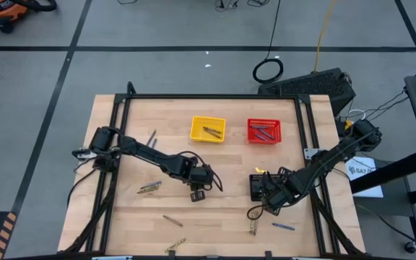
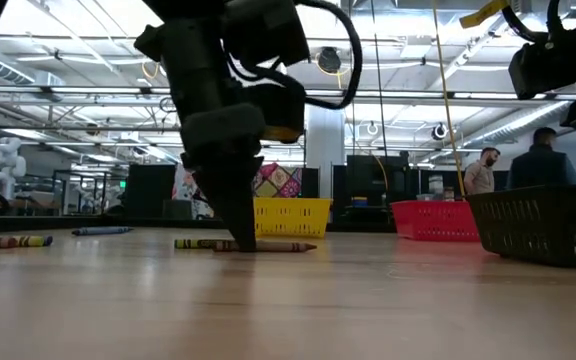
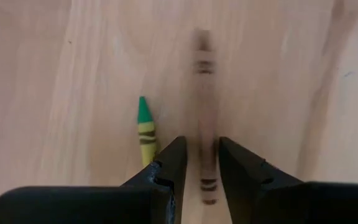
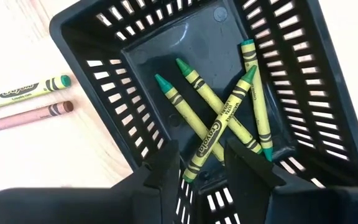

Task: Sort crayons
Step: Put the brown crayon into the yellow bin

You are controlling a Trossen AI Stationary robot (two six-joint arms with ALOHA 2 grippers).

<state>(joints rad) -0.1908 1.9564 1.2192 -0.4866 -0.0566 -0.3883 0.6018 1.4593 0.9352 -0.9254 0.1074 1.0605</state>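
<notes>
My left gripper (image 3: 202, 168) points down near the table's middle (image 1: 197, 193), open. Its fingers stand on either side of a brown crayon (image 3: 204, 74) that lies flat on the wood (image 2: 273, 246). A yellow-green crayon (image 3: 145, 127) lies just beside one finger. My right gripper (image 4: 201, 165) hangs open above the black basket (image 4: 92, 37) at the table's right (image 1: 257, 184). Several yellow-green crayons (image 4: 222, 106) lie crossed on that basket's floor.
A yellow basket (image 1: 208, 128) and a red basket (image 1: 264, 131) stand at the far side, each with crayons inside. Loose crayons lie at the left (image 1: 149, 187), far left (image 1: 152, 137) and along the near edge (image 1: 172, 220) (image 1: 283, 227). Two more (image 4: 27, 90) lie beside the black basket.
</notes>
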